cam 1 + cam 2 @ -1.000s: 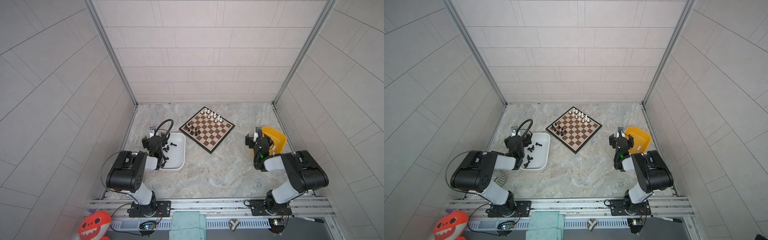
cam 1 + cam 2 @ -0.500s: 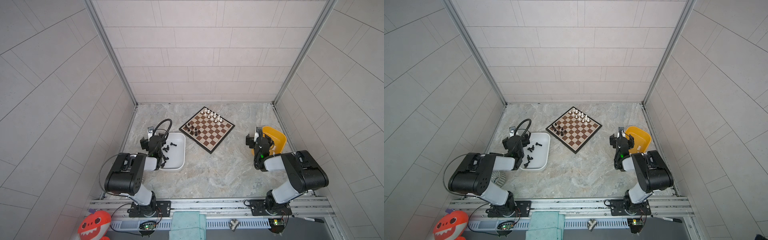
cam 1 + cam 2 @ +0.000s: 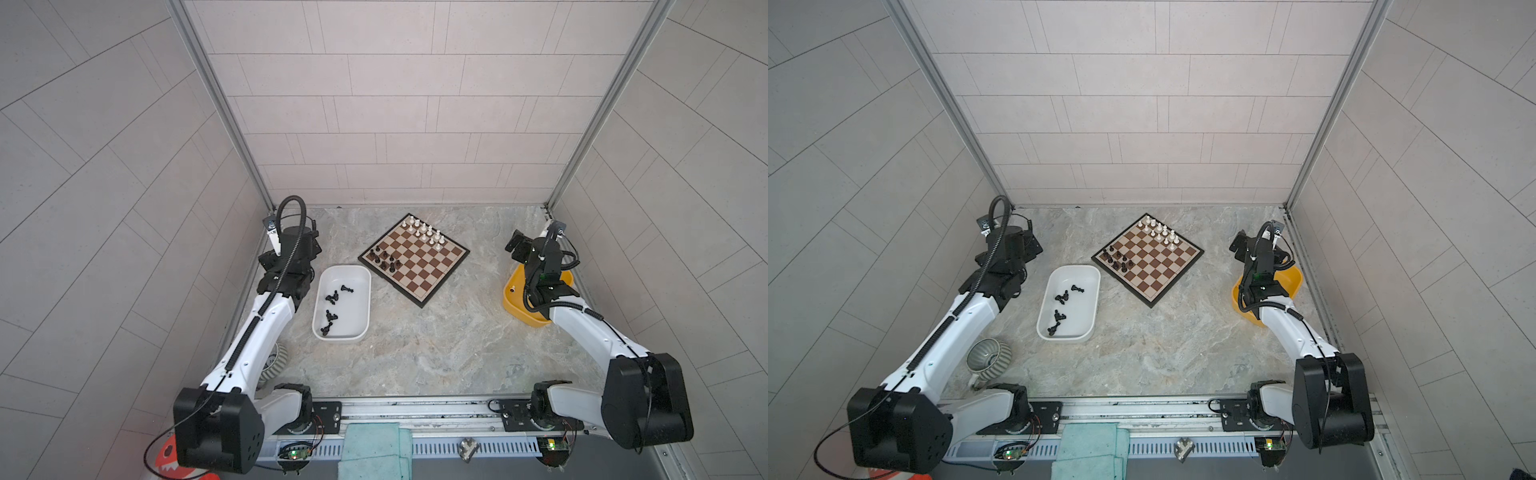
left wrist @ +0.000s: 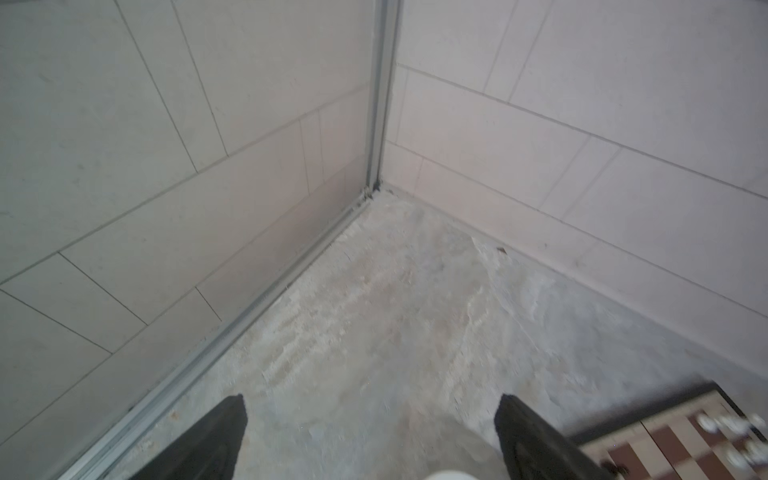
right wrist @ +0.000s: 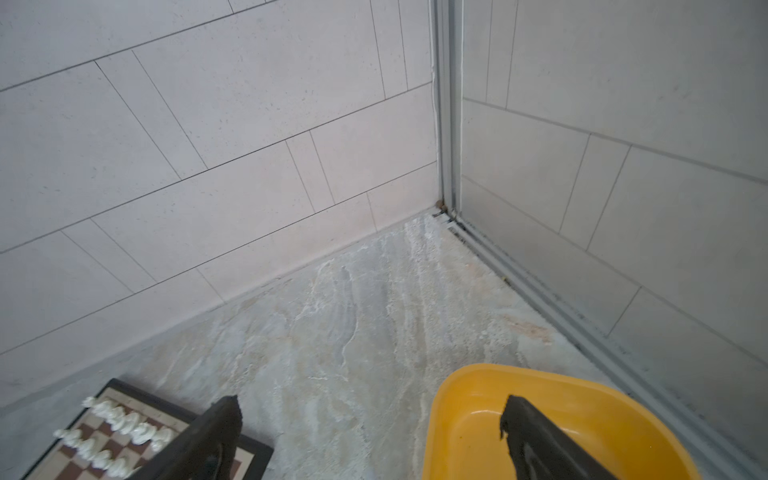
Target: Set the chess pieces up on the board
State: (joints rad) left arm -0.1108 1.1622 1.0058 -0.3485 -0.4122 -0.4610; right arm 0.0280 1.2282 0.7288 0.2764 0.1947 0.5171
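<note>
The board (image 3: 415, 266) lies diagonally at mid-floor, in both top views. Several white chess pieces (image 3: 424, 230) stand in two rows along its far corner edge. Several black ones (image 3: 384, 259) stand near its left corner. More black pieces (image 3: 332, 307) lie loose in the white tub (image 3: 345, 271). My left gripper (image 3: 309, 245) hangs left of the board and beyond the tub. Its jaws are open over bare floor in the left wrist view (image 4: 370, 401). My right gripper (image 3: 517, 245) is open and empty above the yellow tub's far rim.
The yellow tub (image 3: 513, 301) stands at the right wall under my right arm, also seen in the right wrist view (image 5: 465, 415). A grey ribbed cup (image 3: 988, 357) sits by the left arm's base. Tiled walls close in on the left, right and back.
Both arms have stretched out and both grippers have moved toward the back wall. The left one has left the white tub's edge. Both stay open.
</note>
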